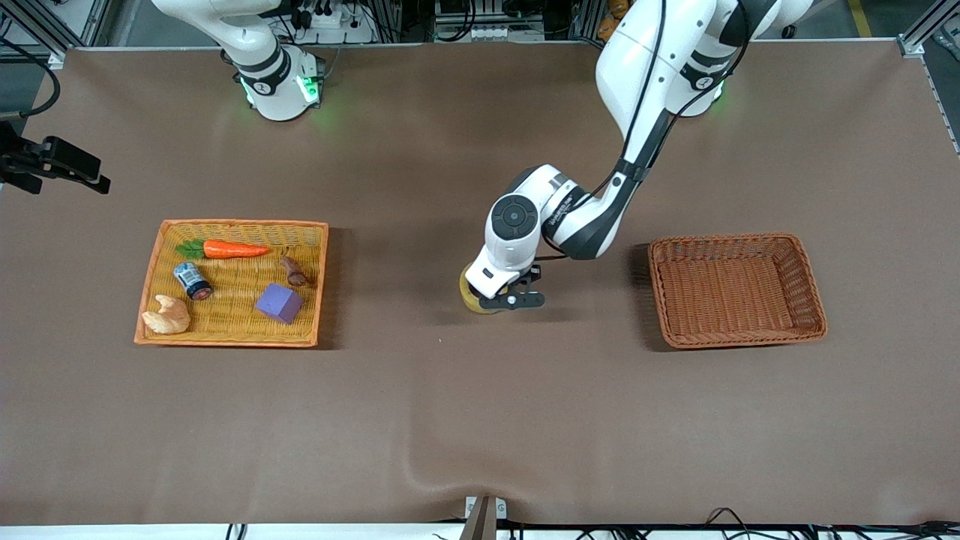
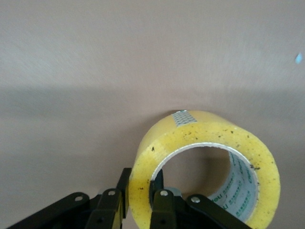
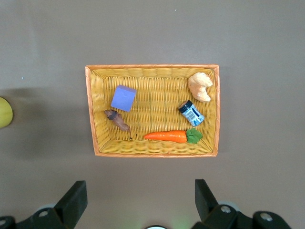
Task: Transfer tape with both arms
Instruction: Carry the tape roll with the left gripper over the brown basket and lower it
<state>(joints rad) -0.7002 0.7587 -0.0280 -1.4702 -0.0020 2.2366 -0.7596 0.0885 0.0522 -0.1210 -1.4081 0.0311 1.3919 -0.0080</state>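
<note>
The yellow tape roll [image 1: 475, 295] is at table level in the middle of the table, between the two baskets. My left gripper [image 1: 512, 298] is shut on it. In the left wrist view one finger is inside the core hole and one outside, pinching the wall of the tape [image 2: 205, 138] at my left gripper [image 2: 141, 185]. My right gripper [image 3: 140, 193] is open and empty, high over the bare table between its base and the yellow tray [image 3: 90, 114]. It is at the left edge of the front view. The tape's edge shows in the right wrist view [image 3: 4, 112].
The yellow tray [image 1: 166, 234] toward the right arm's end holds a carrot [image 1: 234, 249], a small blue-labelled jar [image 1: 193, 280], a purple cube [image 1: 279, 303], a croissant [image 1: 167, 315] and a brown piece [image 1: 295, 271]. A brown wicker basket [image 1: 814, 300] stands toward the left arm's end.
</note>
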